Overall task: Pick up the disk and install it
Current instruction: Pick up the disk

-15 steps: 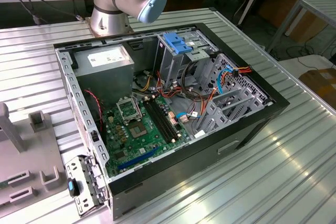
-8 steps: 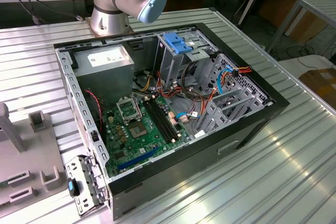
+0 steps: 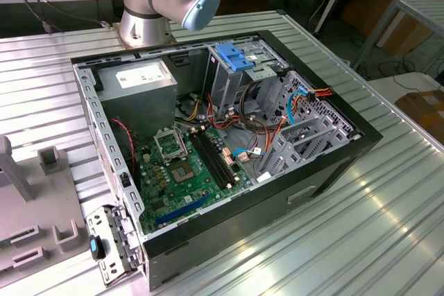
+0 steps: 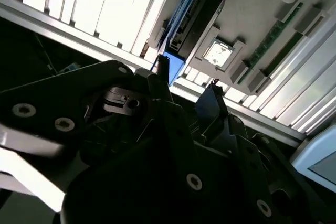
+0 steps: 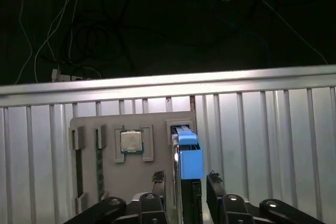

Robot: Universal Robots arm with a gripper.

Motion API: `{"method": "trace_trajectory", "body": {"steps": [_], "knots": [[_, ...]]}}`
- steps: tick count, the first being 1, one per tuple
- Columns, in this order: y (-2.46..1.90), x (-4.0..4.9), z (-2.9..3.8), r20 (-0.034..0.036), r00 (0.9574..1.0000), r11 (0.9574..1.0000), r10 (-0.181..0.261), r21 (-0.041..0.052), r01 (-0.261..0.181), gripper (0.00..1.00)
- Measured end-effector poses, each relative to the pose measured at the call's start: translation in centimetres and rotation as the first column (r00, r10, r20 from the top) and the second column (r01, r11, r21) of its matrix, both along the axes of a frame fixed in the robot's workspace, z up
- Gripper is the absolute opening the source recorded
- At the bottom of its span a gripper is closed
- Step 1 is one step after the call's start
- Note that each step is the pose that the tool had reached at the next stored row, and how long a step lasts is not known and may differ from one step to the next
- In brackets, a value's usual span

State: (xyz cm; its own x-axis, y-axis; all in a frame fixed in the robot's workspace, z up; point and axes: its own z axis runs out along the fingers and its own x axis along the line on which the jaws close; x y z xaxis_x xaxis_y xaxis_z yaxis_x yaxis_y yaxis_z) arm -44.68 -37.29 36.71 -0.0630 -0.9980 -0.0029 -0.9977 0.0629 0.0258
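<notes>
We find the open black computer case on the ribbed silver bench, the flat grey fixture tray toward the exterior view's left. In that tray the blue-framed grey disk stands on edge beside the square silver chip.

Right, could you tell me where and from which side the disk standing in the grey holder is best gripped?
Probably across its two broad flat faces near the blue-framed edge, coming from the side opposite the holder. The disk stands on a thin edge in a slot of the grey holder, so those faces are free and parallel. The open pincer straddles it that way.
</notes>
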Motion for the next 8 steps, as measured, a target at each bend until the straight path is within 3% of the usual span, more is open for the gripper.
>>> {"method": "trace_trajectory", "body": {"steps": [1,2,5,8], "knots": [[0.00,-0.43,-0.03,0.0298,0.9996,1.0000,0.000,-0.0041,0.000,0.48],[0.06,-0.70,-0.17,0.0474,0.9989,1.0000,0.000,-0.0054,0.000,0.48],[0.44,-0.78,-1.10,0.0457,0.9990,1.0000,0.000,-0.0056,0.000,0.48],[0.65,-0.89,-1.79,0.0315,0.9995,1.0000,0.000,-0.0056,0.000,0.48]]}}
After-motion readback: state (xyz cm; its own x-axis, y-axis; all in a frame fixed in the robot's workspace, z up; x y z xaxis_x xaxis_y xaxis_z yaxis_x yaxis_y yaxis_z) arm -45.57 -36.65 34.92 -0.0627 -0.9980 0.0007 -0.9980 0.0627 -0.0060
